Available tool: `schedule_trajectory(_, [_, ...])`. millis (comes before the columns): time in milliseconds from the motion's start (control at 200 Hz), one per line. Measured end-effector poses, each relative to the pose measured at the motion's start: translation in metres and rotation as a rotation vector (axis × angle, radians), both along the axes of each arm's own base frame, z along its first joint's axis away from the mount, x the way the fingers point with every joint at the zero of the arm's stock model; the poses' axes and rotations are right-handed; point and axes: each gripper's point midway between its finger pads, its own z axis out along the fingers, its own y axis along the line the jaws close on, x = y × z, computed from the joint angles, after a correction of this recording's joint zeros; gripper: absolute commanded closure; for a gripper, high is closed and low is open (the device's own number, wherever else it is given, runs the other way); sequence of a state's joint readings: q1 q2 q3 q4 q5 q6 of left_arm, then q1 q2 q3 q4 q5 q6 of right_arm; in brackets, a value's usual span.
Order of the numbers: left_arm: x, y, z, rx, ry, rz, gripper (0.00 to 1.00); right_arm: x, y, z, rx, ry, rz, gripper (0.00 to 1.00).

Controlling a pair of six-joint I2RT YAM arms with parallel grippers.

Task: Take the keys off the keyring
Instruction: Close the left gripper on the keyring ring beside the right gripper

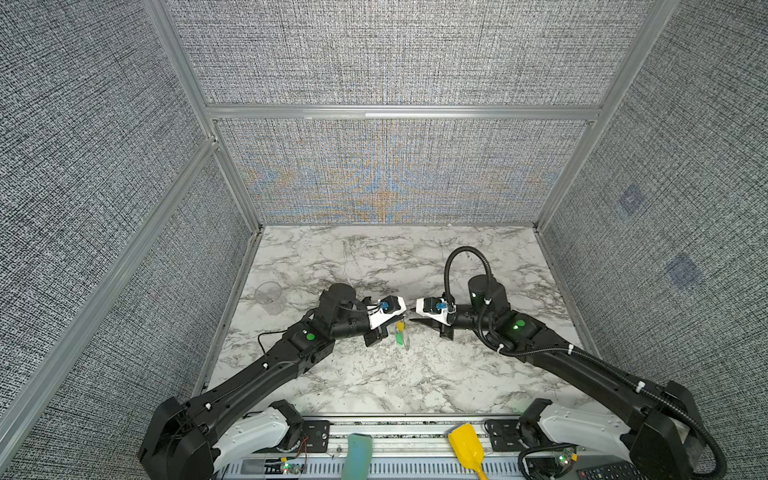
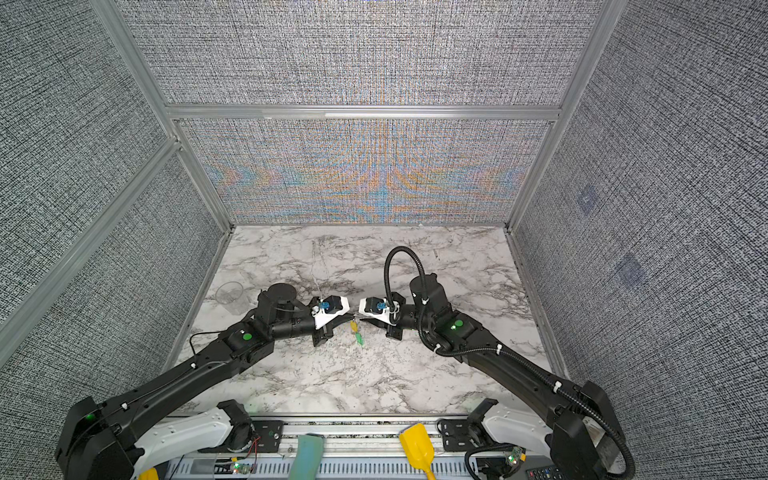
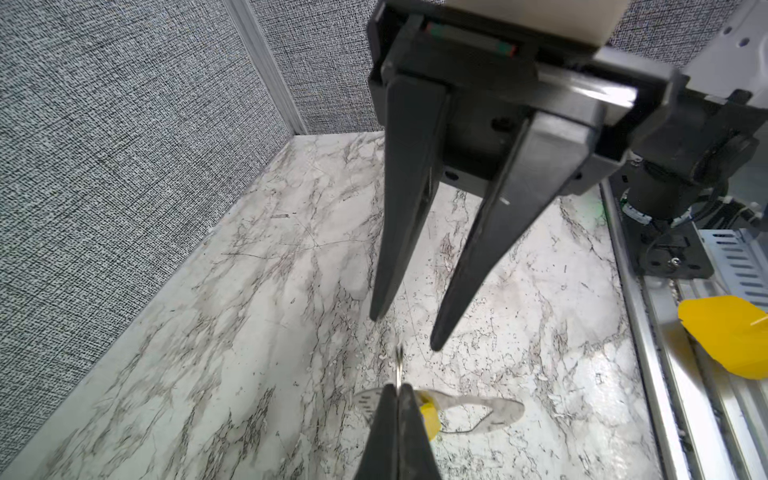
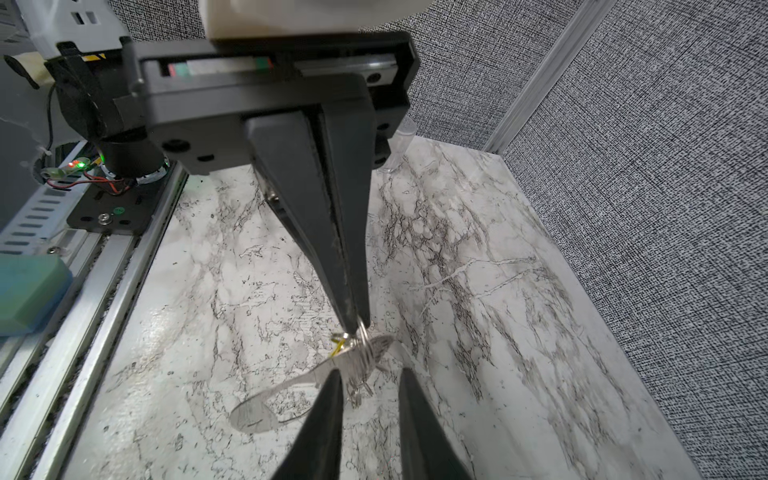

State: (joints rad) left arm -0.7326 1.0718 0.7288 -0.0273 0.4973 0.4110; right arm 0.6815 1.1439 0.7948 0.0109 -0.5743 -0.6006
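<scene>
Two-armed, meeting tip to tip: clamping the left gripper (image 3: 399, 390), fingers pressed together, on the wire rings (image 3: 399, 365) of the keys (image 3: 429, 417); trailing the keyring (image 3: 500, 410) lengthwise toward the base rail (image 3: 636, 316); hovering the right gripper (image 3: 405, 332), fingers apart, just beside those rings, facing them.

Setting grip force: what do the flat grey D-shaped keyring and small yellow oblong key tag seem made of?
Flat grey D-shaped keyring: thin matte sheet, metal or plastic; dull even grey. Small yellow oblong key tag: likely plastic; opaque, saturated, moulded edges. Thin wire ring pinched in the left pincer: metal; bright glint.
</scene>
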Motion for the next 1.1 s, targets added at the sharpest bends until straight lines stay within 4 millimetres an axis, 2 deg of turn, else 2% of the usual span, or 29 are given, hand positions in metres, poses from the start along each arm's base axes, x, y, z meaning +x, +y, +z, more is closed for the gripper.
schedule_trajectory(320, [-0.0025,-0.0033,-0.0008,0.022,0.011,-0.035,1.0,-0.002,0.0039,0.0004,0.006,0.013,0.027,0.86])
schedule_trajectory(500, [-0.0026,-0.0028,-0.0025,0.032,0.014,-0.036,1.0,-0.0042,0.0061,-0.002,0.004,0.033,0.045,1.0])
schedule_trajectory(615, [-0.0029,-0.0029,-0.003,0.033,0.017,-0.038,1.0,-0.0048,0.0063,-0.0028,0.003,0.037,0.049,1.0])
schedule_trajectory(720, [-0.0031,-0.0027,-0.0037,0.035,0.019,-0.039,1.0,-0.0048,0.0068,-0.0036,0.001,0.044,0.052,0.89])
schedule_trajectory(805, [-0.0039,-0.004,-0.0037,0.035,0.017,-0.05,1.0,-0.0044,0.0075,-0.0038,-0.001,0.055,0.05,0.87])
schedule_trajectory(911, [-0.0039,-0.0053,-0.0015,0.034,0.003,-0.061,1.0,-0.0041,0.0084,-0.0039,-0.002,0.058,0.053,0.88])
schedule_trajectory(1016, [-0.0031,-0.0059,-0.002,0.038,-0.001,-0.064,1.0,-0.0038,0.0082,-0.0052,-0.006,0.062,0.052,0.98])
schedule_trajectory(1096, [-0.0028,-0.006,-0.0028,0.039,0.001,-0.064,1.0,-0.0039,0.0081,-0.0061,-0.01,0.06,0.054,1.0])
